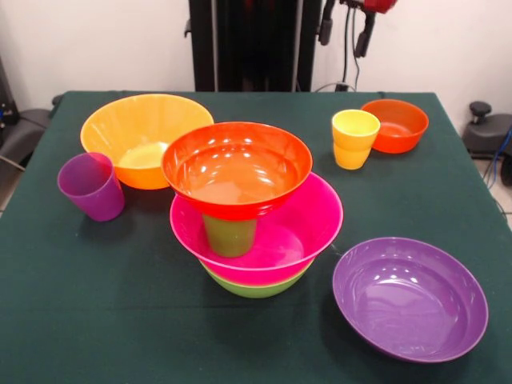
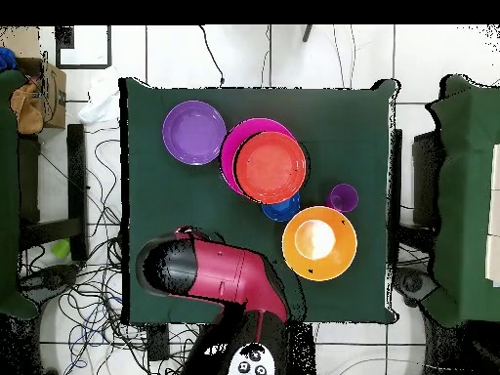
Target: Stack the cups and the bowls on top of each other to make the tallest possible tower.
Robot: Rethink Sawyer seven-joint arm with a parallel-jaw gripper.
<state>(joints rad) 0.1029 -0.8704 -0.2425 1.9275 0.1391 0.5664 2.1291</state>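
Observation:
The tower [image 1: 240, 212] stands mid-table: a lime green bowl [image 1: 254, 286] at the bottom, a pink bowl [image 1: 308, 228] in it, a green cup [image 1: 230, 236] upright in the pink bowl, and a red-orange bowl [image 1: 237, 166] resting on the cup. From overhead the tower [image 2: 269, 164] shows its red-orange top. The yellow cup [image 1: 354, 138] stands at the back beside a small red-orange bowl [image 1: 396, 125]. The arm's end [image 1: 365, 24] hangs high above them at the top edge. The arm [image 2: 210, 271] covers both from overhead. The gripper is open and empty.
A large orange bowl [image 1: 144, 138] [image 2: 319, 242] and a purple cup [image 1: 92, 186] [image 2: 343, 197] stand beside the tower. A purple bowl [image 1: 410, 298] [image 2: 193, 132] lies apart on the other side. A small blue bowl [image 2: 281, 207] peeks out by the tower.

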